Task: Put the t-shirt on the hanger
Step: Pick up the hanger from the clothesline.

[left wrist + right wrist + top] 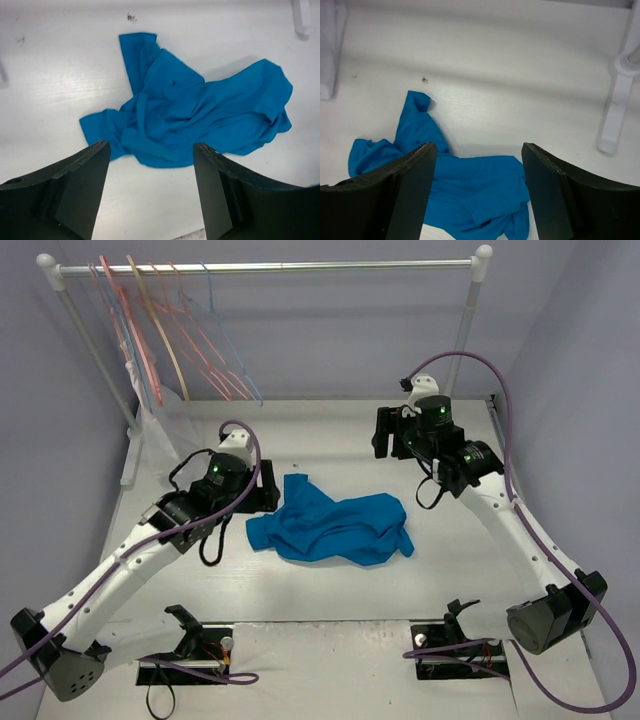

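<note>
The bright blue t-shirt (330,523) lies crumpled on the white table between the arms. It also shows in the left wrist view (200,115) and the right wrist view (470,195). The thin light-blue hanger (240,365) hangs on the rail at the back left, beside the other hangers. My left gripper (268,497) is open and empty at the shirt's left edge, its jaws apart above the table (151,147). My right gripper (385,435) is open and empty, raised behind the shirt's right part (479,147).
A white clothes rack (270,267) spans the back, with pink hangers (195,340) and a tan hanger (165,340). A whitish translucent sheet (150,425) hangs at the left post. The right post's foot (615,110) stands near the right gripper.
</note>
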You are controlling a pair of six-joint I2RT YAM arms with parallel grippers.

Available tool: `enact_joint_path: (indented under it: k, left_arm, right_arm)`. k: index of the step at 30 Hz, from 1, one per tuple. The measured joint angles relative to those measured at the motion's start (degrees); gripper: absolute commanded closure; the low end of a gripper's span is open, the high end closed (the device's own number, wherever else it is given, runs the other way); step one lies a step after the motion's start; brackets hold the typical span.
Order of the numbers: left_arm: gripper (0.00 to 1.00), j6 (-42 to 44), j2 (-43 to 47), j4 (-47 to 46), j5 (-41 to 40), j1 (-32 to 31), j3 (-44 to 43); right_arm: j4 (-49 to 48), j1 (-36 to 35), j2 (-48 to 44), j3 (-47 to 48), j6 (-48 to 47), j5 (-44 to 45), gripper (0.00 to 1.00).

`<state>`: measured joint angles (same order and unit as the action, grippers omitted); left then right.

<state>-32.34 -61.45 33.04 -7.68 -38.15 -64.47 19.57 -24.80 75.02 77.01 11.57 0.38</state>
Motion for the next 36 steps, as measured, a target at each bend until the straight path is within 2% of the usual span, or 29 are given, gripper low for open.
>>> enact_joint_path:
  k: [4, 7, 9, 13, 15, 18, 26, 36]
  left_arm:
    - [0.33, -2.4, 4.22, 5.64, -1.51, 0.0, 2.14]
    - [0.35, -3.08, 3.39, 8.94, -2.82, 0.02, 0.02]
    - [0.37, -3.21, 0.24, 11.04, -4.04, 0.0, -5.14]
    - [0.43, -2.73, -9.88, 12.04, -8.0, 0.0, -24.85]
    - [0.48, -2.25, -13.35, 9.86, -10.08, 0.0, -32.39]
    - [0.55, -0.98, -16.0, 6.43, -13.55, 0.0, -38.34]
    - [0.58, 7.3, -21.77, -5.4, -24.57, 0.02, -41.48]
    - [0.58, 19.43, -29.59, -17.03, -32.44, 0.81, -44.04]
  right_arm:
    - [-1.51, -1.25, -0.2, 1.31, -1.88, -2.16, 0.29]
    - [-1.46, -1.55, -0.22, 1.01, -2.14, -2.75, 0.29]
    - [-1.4, -1.55, -0.63, -0.07, -2.05, -2.8, 0.29]
    - [-0.94, -1.55, -3.02, -4.26, -1.03, -3.1, 0.29]
    - [-0.57, -1.55, -4.85, -6.36, -0.55, -3.39, 0.29]
    - [0.59, -1.55, -8.13, -8.61, 0.15, -3.5, 0.28]
    - [2.08, -1.55, -16.15, -12.09, 0.76, -3.67, 0.28]
    - [2.73, -1.55, -17.4, -14.01, 0.76, -3.72, 0.27]
